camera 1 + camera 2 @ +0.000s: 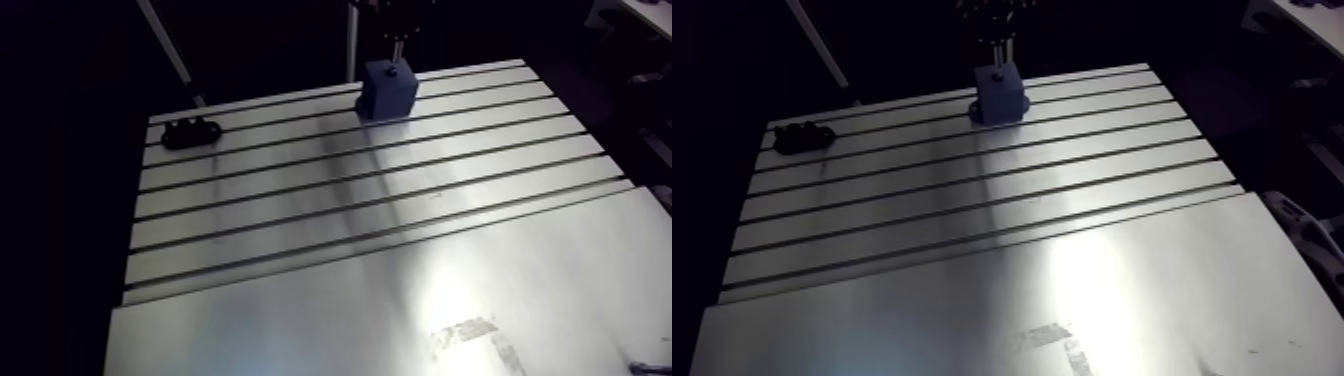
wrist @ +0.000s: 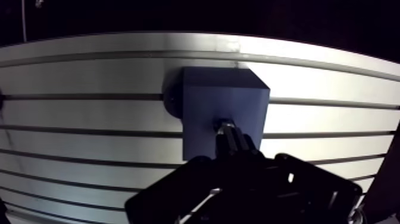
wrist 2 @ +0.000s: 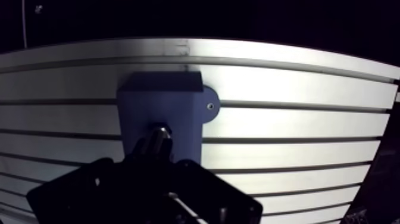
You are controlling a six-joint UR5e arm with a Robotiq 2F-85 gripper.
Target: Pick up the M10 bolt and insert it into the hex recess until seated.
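The gripper [image 2: 231, 142], fingers [image 2: 243, 148] pinching the M10 bolt [image 2: 225, 127] atop the blue block [image 2: 202, 101] at the table's [image 1: 400, 250] 12 o'clock edge, may jam it if the hex is tilted or misaligned.

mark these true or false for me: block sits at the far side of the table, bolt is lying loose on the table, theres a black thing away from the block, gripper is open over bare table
1. The blue block sits at the far side of the table. True.
2. The M10 bolt lies loose on the table. False: the gripper holds it, its tip at the block's top face.
3. A black object lies apart from the block. True: it lies near a far corner.
4. The gripper is open over bare table. False: it is shut on the bolt, right above the block.
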